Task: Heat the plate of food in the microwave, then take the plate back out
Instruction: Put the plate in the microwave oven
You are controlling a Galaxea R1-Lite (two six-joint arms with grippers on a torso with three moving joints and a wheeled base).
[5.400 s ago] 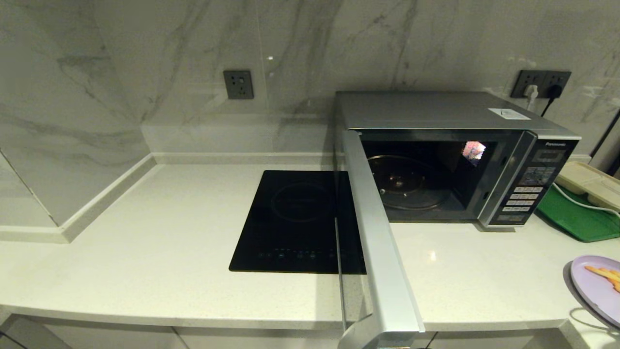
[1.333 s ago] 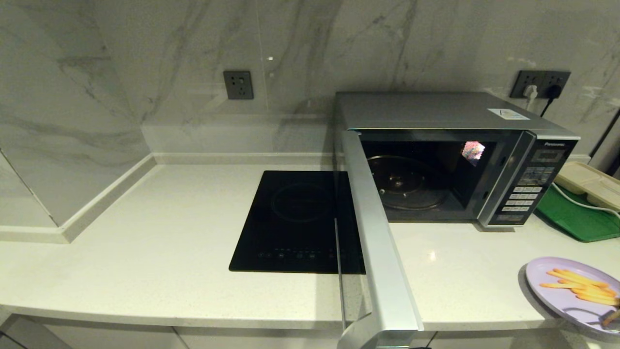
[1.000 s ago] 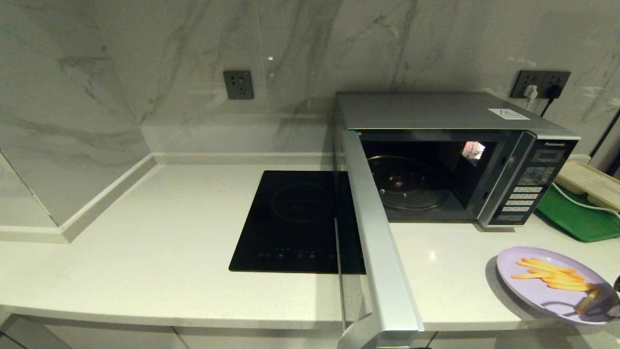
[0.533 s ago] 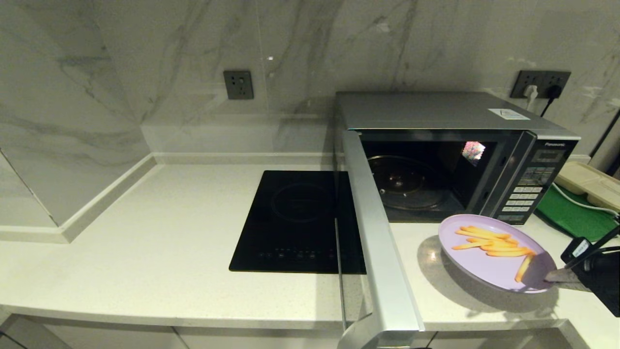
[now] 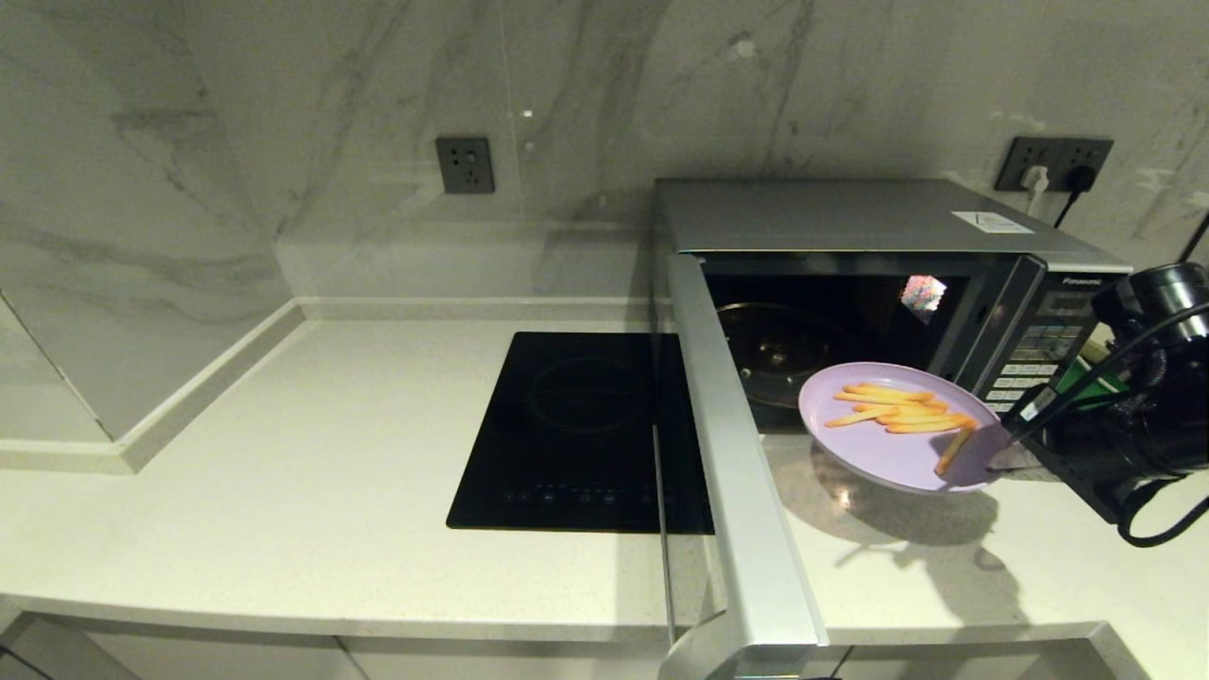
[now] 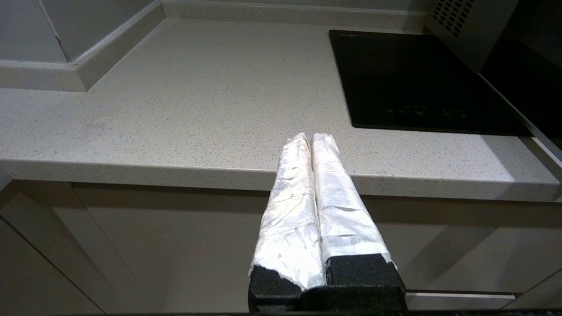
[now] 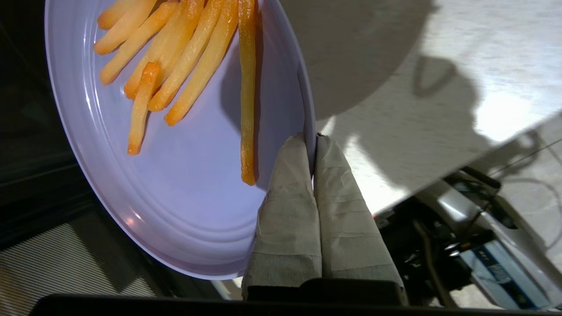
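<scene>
The lilac plate of food (image 5: 883, 444) with orange-yellow fries hangs in the air just before the open mouth of the silver microwave (image 5: 850, 227). My right gripper (image 5: 994, 457) is shut on the plate's right rim; in the right wrist view the taped fingers (image 7: 290, 193) pinch the rim of the plate of food (image 7: 175, 188). The microwave door (image 5: 746, 510) stands swung out toward me, and the glass turntable (image 5: 774, 354) inside is bare. My left gripper (image 6: 311, 139) is shut on nothing, parked low before the counter's front edge.
A black glass cooktop (image 5: 576, 434) is set in the counter left of the door. A green tray (image 5: 1077, 378) shows behind my right arm, beside the keypad panel (image 5: 1025, 364). Wall sockets (image 5: 1053, 161) with plugs sit behind the microwave. The pale counter (image 5: 283, 491) stretches left.
My right arm has come in from the right edge with the plate, lifting it off the counter and carrying it left and back to the microwave's opening. The left arm has not moved.
</scene>
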